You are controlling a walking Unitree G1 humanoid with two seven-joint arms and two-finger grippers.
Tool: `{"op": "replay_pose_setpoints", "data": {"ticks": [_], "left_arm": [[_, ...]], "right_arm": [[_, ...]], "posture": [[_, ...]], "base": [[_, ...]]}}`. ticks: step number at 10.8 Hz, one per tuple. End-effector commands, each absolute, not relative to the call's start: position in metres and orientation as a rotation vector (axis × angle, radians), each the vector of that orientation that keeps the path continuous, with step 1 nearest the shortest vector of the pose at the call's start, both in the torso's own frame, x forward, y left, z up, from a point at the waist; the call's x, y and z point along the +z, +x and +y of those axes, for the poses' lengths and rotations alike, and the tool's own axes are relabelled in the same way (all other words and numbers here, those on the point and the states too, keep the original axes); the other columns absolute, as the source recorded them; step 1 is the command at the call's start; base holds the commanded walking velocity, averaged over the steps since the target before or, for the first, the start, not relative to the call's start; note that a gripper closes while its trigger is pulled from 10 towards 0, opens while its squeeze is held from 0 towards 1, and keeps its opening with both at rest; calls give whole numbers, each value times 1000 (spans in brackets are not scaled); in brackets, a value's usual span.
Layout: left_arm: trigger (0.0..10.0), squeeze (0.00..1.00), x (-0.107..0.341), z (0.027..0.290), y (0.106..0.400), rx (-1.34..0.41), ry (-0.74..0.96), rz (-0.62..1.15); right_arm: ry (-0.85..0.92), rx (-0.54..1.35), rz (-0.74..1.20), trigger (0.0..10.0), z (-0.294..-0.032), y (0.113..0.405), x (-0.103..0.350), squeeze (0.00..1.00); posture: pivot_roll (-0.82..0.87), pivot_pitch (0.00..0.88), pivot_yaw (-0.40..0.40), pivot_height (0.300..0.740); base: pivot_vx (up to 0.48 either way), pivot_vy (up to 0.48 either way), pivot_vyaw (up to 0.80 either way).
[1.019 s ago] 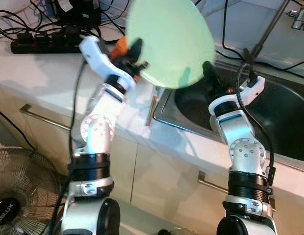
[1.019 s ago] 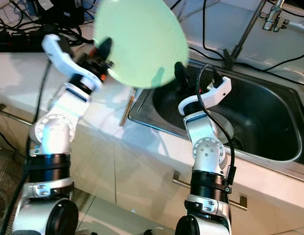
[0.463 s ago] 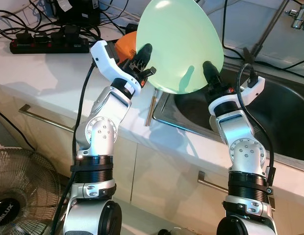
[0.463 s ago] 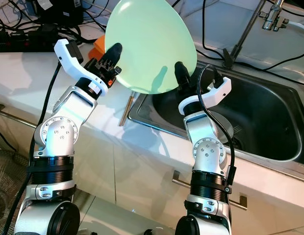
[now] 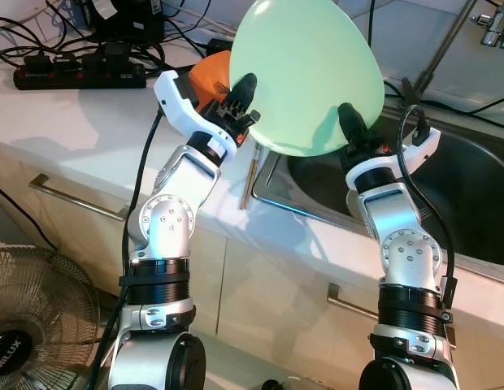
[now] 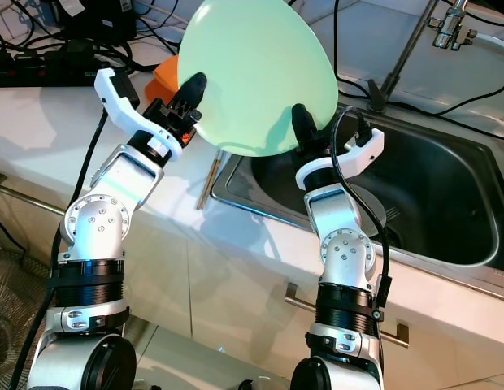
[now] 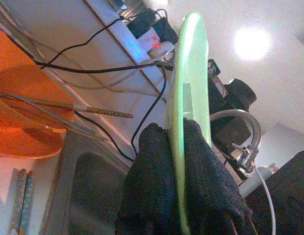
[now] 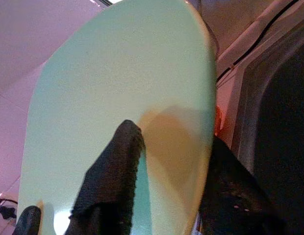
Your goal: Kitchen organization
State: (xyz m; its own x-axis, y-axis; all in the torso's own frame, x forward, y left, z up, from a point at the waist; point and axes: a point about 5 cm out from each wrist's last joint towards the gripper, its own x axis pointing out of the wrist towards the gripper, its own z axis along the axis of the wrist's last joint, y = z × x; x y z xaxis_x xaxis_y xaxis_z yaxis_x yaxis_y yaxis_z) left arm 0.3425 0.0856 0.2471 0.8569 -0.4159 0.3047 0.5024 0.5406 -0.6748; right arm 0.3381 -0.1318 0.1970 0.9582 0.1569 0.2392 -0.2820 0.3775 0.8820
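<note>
A large pale green plate (image 5: 309, 73) is held up on edge over the counter's rim beside the sink. My left gripper (image 5: 240, 96) is shut on the plate's left rim; in the left wrist view the plate (image 7: 191, 73) runs edge-on between the two black fingers (image 7: 152, 166). My right gripper (image 5: 349, 128) is at the plate's lower right rim. In the right wrist view its fingers (image 8: 117, 166) stand apart, one in front of the plate's face (image 8: 117, 73) and one behind the rim, so it is open.
A steel sink (image 5: 471, 195) lies on the right with a faucet (image 5: 492, 20) behind it. An orange dish (image 5: 210, 71) sits behind the left gripper and chopsticks (image 5: 250, 183) lie at the sink's edge. A power strip (image 5: 73, 77) and cables are on the back counter. A fan (image 5: 32, 317) stands at floor level.
The left arm has carried the plate a little to the right, and its right rim sits between the right gripper's fingers. The right arm has barely moved.
</note>
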Motion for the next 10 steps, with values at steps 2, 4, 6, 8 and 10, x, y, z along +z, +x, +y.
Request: {"op": "replay_pose_setpoints", "data": {"ticks": [2, 4, 6, 8, 10], "left_arm": [[10000, 0, 252, 77, 341, -591, -853, -119], [10000, 0, 250, 76, 341, -592, -845, -108], [10000, 0, 246, 71, 341, -606, -769, -93], [10000, 1000, 243, 66, 339, -624, -726, -82], [10000, 1000, 242, 67, 339, -617, -724, -78]], "right_arm": [[1205, 283, -140, 0, -126, 335, 198, 0], [1228, 285, -147, 0, -126, 334, 199, 0], [1249, 285, -153, 0, -126, 335, 199, 0], [1273, 291, -171, 0, -127, 334, 201, 0], [1295, 294, -190, 0, -129, 334, 203, 0]], "posture": [[-65, 49, -85, 740], [-65, 51, -85, 740], [-63, 52, -84, 740], [-64, 50, -83, 740], [-63, 50, -84, 740]], "base": [[0, 0, 0], [0, 0, 0], [0, 0, 0], [0, 0, 0], [0, 0, 0]]}}
